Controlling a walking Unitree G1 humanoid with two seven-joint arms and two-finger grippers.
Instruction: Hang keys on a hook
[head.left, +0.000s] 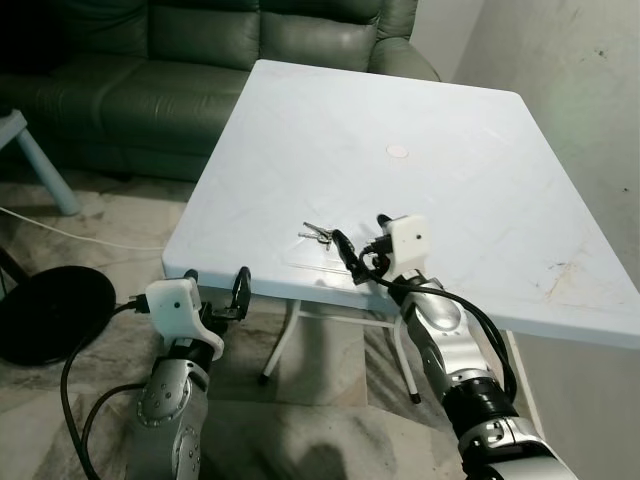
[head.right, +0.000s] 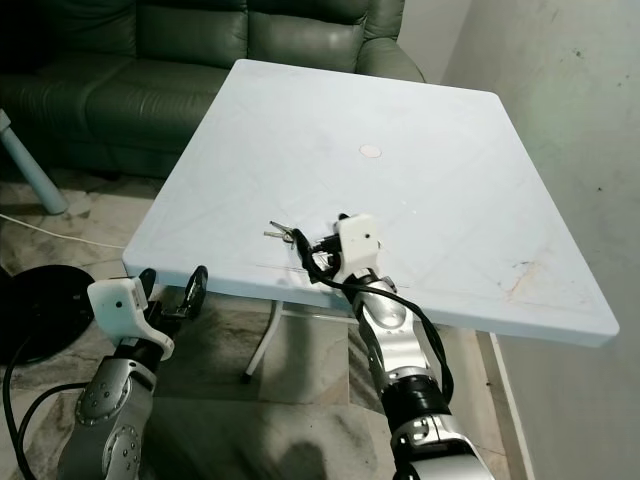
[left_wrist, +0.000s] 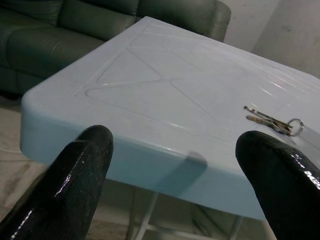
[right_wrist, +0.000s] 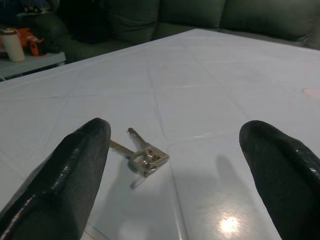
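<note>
A pale blue square surface (head.left: 450, 150) stands against a light wall, with a dark green leather sofa (head.left: 200, 60) behind it and marbled tile floor (head.left: 110, 220) below. A small bunch of silver keys (head.left: 316, 235) lies flat on the surface near its front edge, the key blades fanned out and joined by a ring.

The right end effector (head.left: 362, 250) reaches over the front edge of the surface, just beside the keys. Its two black fingers are spread wide apart and grip nothing. In the right wrist view the keys (right_wrist: 142, 156) lie on the surface between the two fingertips (right_wrist: 75, 170), nearer to one of them, without visible contact.

The left end effector (head.left: 216, 287) hovers in front of the surface's near left corner, roughly level with the top and apart from it. Its fingers are also spread wide and empty. In the left wrist view the front edge of the surface sits between the two black fingers (left_wrist: 75, 180), and the keys (left_wrist: 272, 121) appear farther along the top, well apart from that end effector.

A small round mark (head.left: 397, 152) sits near the middle of the surface. A black round base (head.left: 50, 310) rests on the floor to the left, with a white cable (head.left: 80, 235) running across the tiles.
</note>
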